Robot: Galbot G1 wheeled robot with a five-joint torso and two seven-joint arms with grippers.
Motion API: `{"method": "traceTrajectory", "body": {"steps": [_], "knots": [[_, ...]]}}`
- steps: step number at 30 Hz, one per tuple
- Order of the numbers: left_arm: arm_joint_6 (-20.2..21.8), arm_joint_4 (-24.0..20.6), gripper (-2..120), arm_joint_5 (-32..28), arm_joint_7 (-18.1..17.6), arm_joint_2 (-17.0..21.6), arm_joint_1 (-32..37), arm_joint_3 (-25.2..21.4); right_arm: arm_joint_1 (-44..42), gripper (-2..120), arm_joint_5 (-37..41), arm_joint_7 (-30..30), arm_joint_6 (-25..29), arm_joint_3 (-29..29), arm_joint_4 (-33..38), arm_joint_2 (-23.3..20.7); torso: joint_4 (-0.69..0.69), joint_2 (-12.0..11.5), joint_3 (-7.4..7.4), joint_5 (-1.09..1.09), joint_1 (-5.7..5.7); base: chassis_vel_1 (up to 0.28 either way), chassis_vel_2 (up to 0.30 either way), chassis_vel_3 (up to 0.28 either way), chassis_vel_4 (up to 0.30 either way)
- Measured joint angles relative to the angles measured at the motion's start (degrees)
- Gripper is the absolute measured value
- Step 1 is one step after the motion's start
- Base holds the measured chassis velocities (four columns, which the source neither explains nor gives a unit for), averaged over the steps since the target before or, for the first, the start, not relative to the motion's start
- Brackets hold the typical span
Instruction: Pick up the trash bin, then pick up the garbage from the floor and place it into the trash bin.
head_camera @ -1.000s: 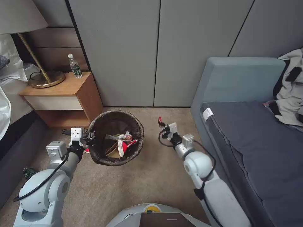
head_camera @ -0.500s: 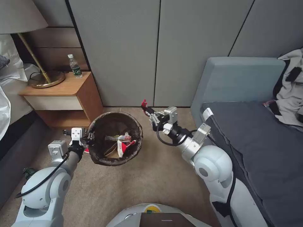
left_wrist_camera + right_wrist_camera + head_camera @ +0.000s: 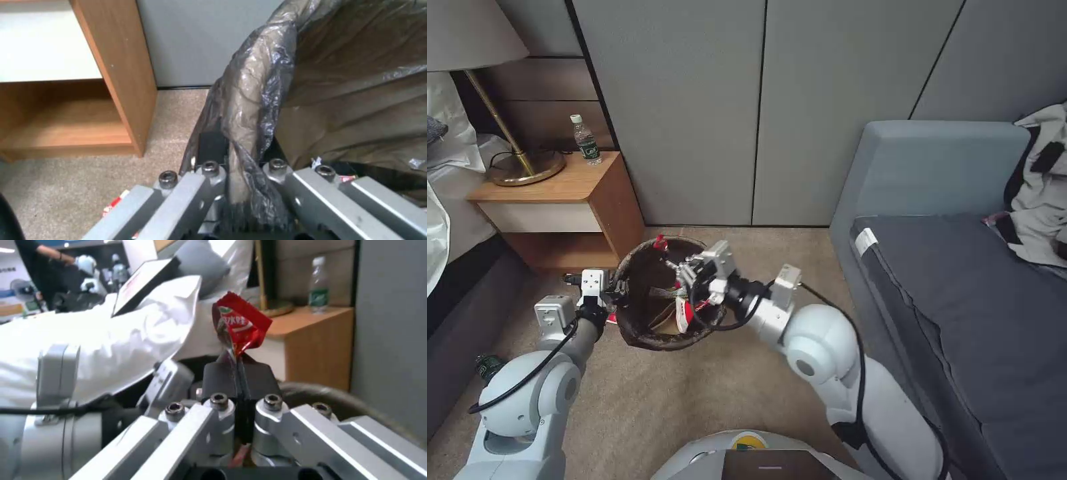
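The trash bin [image 3: 647,339], lined with a dark crinkled bag, hangs just above the carpet. My left gripper [image 3: 618,291] is shut on its near-left rim, and the bag-covered rim [image 3: 249,100] is pinched between the fingers. My right gripper [image 3: 671,257] reaches over the bin's far side, shut on a small red wrapper [image 3: 660,243] that sticks up from its fingertips [image 3: 240,328]. Inside the bin lie red-and-white packets [image 3: 686,310] and tan paper [image 3: 664,324]. A green bottle [image 3: 488,366] lies on the floor at the far left, and a red-and-white packet [image 3: 116,203] lies under the left wrist.
A wooden nightstand [image 3: 597,200] with a lamp and a water bottle [image 3: 586,140] stands behind the bin to the left. A bed edge [image 3: 454,280] lies at the left and a grey sofa [image 3: 960,280] fills the right. Grey cabinet doors close off the back.
My right arm swung left from beside the sofa to above the bin, carrying the red wrapper. The left gripper kept its hold on the bin rim.
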Motion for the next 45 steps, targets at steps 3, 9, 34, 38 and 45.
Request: {"method": "traceTrajectory", "body": {"steps": [3, 9, 34, 38, 45], "knots": [[0.0, 0.1, 3, 0.0, 0.0, 0.0, -0.1, 0.1, 0.3, 0, 0.0, 1.3, -0.6, -1.2, -0.6, 0.0, 0.0, 0.0, 0.0, 0.0, 0.0, 0.0, 0.0, 0.0, 0.0], [0.0, 0.1, 3, 0.0, 0.0, 0.0, -0.1, 0.0, 0.3, 16, -0.6, 3.9, -2.4, -3.0, -1.5, 0.4, 0.0, 0.0, 0.0, 0.01, 0.0, 0.0, 0.0, 0.0, 0.0], [0.0, -1.3, 3, -0.1, 0.2, -0.4, 0.6, -0.4, 0.5, 99, -1.5, 5.7, -2.2, 0.0, -0.1, 0.0, 0.0, 0.0, 0.0, 0.02, 0.0, 0.0, 0.0, 0.0, 0.0], [0.0, -1.3, 3, -0.1, 0.2, -0.5, 0.7, -0.4, 0.5, 100, -1.2, 6.1, -1.9, 2.9, 1.6, -0.1, 0.0, 0.0, 0.0, 0.02, 0.0, 0.0, 0.0, 0.0, 0.0], [0.0, -1.3, 3, -0.2, 0.2, -0.5, 1.0, -1.0, -2.5, 100, -4.1, 6.7, 2.8, 8.1, 2.7, -1.1, 0.0, 0.0, 0.0, 0.02, 0.0, 0.0, 0.0, 0.0, 0.0]]}}
